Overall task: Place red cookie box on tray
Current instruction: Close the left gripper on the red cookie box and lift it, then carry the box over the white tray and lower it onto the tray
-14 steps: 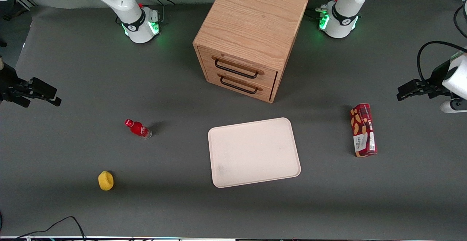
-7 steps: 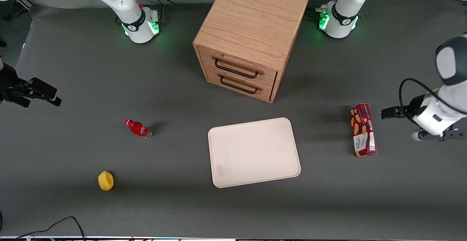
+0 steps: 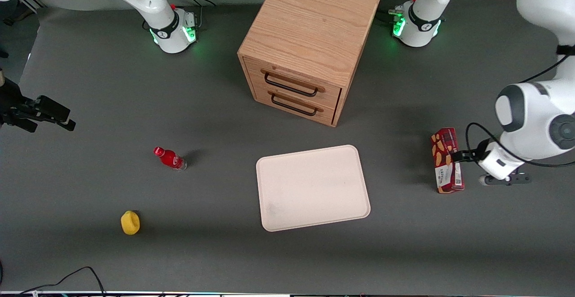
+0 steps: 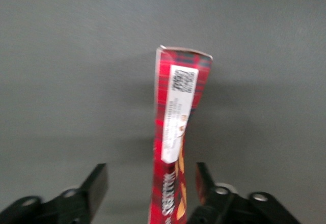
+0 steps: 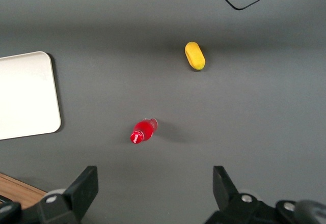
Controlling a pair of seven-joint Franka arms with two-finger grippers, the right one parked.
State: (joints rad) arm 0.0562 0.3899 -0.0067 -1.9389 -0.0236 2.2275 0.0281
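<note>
Since half a second ago the working arm has swung in toward the red cookie box (image 3: pixel 447 160), and its pincer (image 3: pixel 459 157) now sits at the box's long side, low over the bench (image 3: pixel 287 261). From the wrist camera the pincer (image 4: pixel 152 186) is spread wide, one finger (image 4: pixel 97 186) well clear of the box, the other finger (image 4: pixel 205 180) just beside it; whether that one touches the cardboard I cannot tell. Nothing is clamped.

Going across the front view: a yellow object (image 3: pixel 130 222) lies at about 7 o'clock from a small red bottle (image 3: pixel 170 158), both toward the parked arm's end. A wooden drawer cabinet (image 3: pixel 309 45) with two dark handles stands mid-bench, and the tray (image 3: pixel 312 188) lies in front of it, nearer the camera, bare. Well apart from the tray, toward the working arm's end, stands the box on a narrow side, its long axis running 12 to 6 o'clock.

Only the wrist view shows the red cookie box (image 4: pixel 175 132) edge-on, with a red tartan pattern and a white label bearing a square code. Its lettering is too blurred to read. Only the right wrist view shows the bottle (image 5: pixel 143 131) cap-on, the yellow object (image 5: pixel 194 55) at 1 o'clock from it, and a tray (image 5: pixel 25 96) corner
</note>
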